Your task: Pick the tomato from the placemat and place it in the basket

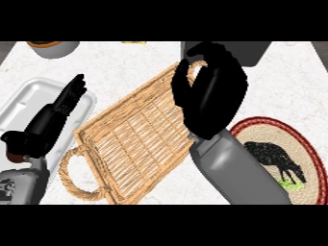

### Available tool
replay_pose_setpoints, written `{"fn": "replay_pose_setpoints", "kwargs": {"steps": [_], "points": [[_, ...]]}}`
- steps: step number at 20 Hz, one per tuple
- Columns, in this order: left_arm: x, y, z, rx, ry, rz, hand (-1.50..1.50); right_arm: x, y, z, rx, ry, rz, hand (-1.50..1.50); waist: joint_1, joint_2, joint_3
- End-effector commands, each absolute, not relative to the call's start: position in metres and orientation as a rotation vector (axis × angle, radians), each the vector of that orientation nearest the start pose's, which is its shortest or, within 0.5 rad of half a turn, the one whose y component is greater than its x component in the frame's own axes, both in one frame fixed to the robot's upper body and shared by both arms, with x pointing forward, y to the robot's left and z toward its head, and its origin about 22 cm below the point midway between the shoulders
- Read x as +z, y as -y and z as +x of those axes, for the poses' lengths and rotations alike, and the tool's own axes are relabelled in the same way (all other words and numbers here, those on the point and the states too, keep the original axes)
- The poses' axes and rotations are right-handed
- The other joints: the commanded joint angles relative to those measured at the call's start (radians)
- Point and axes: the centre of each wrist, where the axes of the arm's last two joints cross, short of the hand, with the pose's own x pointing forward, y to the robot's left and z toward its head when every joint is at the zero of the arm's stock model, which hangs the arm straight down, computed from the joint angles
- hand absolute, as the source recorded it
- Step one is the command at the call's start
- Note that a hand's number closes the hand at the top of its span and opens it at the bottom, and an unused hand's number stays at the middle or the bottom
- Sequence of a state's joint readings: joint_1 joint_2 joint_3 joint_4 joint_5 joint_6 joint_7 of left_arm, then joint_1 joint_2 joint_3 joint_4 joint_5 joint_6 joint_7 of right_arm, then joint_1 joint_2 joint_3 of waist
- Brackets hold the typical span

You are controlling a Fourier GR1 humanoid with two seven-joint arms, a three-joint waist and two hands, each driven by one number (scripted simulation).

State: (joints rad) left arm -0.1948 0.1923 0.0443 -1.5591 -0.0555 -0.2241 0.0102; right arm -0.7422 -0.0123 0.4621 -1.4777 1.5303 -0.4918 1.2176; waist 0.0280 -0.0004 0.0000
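My right hand (210, 93) hangs over the right half of the wicker basket (131, 139), fingers and thumb curled downward. The tomato does not show anywhere; the curled hand hides whatever it holds. The basket is a flat rectangular tray with a loop handle at its near end, lying diagonally across the middle of the counter. To its right lies the round woven placemat (305, 146) with a red rim and a black sheep picture, nothing on the part that shows. At the left my left hand (56, 113) rests open, fingers up, over a white tray.
A white rectangular tray (20, 103) lies left of the basket. A grey bowl (53, 49) stands at the back left and a dark grey container (250, 52) at the back right. The counter's edges run down both sides.
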Motion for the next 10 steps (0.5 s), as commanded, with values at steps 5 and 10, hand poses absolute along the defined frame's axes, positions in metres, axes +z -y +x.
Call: {"fn": "replay_pose_setpoints", "kwargs": {"steps": [5,10], "points": [[0.052,-0.258,0.281,-0.391,1.679,0.031,0.00,0.157,0.033,0.306,-0.147,1.617,-1.254,-1.50,-0.006,0.002,0.000],[0.055,-0.267,0.284,-0.381,1.688,0.001,0.00,0.188,0.029,0.295,-0.266,1.733,-1.160,-1.50,-0.003,-0.001,0.000]]}}
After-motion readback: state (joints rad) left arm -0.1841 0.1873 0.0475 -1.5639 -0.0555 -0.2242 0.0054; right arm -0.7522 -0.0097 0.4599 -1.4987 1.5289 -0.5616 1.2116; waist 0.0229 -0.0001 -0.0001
